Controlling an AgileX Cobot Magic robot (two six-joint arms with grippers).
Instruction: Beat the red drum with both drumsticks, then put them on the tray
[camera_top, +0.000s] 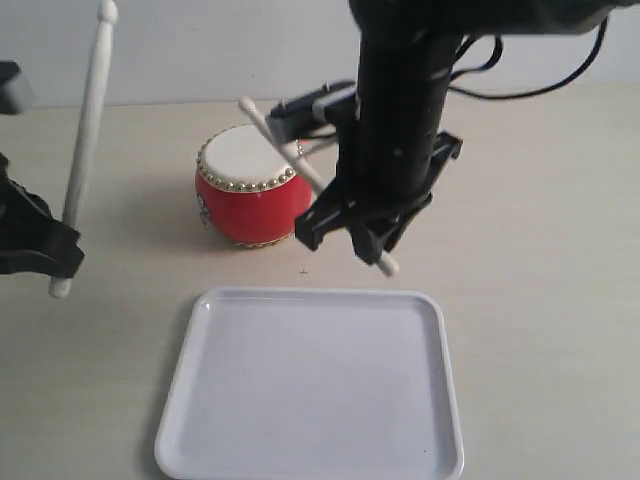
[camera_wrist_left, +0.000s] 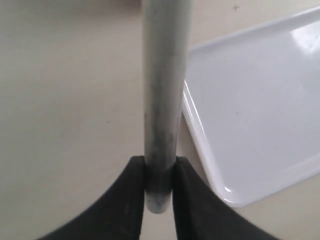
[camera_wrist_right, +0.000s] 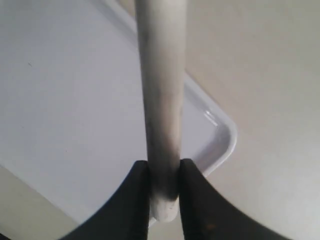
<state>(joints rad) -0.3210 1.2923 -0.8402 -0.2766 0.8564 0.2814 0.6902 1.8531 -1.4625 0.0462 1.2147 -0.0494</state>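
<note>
The red drum (camera_top: 250, 192) with its cream skin stands on the table behind the white tray (camera_top: 310, 385). At the far left, my left gripper (camera_top: 62, 262) is shut on a drumstick (camera_top: 85, 140) that points almost straight up, well clear of the drum. My right gripper (camera_top: 372, 245) is shut on the other drumstick (camera_top: 285, 145), which slants up and left over the drum's right rim, its tip above the skin. The left wrist view has its stick (camera_wrist_left: 162, 100) pinched between black fingers (camera_wrist_left: 125, 205), the tray (camera_wrist_left: 250, 100) beside it. The right wrist view shows the same: stick (camera_wrist_right: 161, 90), tray (camera_wrist_right: 75, 100) beneath.
Pale beige tabletop (camera_top: 540, 250) surrounds everything. The black right arm (camera_top: 400, 110) and its cables hang over the middle, just right of the drum. A grey-white wall (camera_top: 200, 50) closes the back.
</note>
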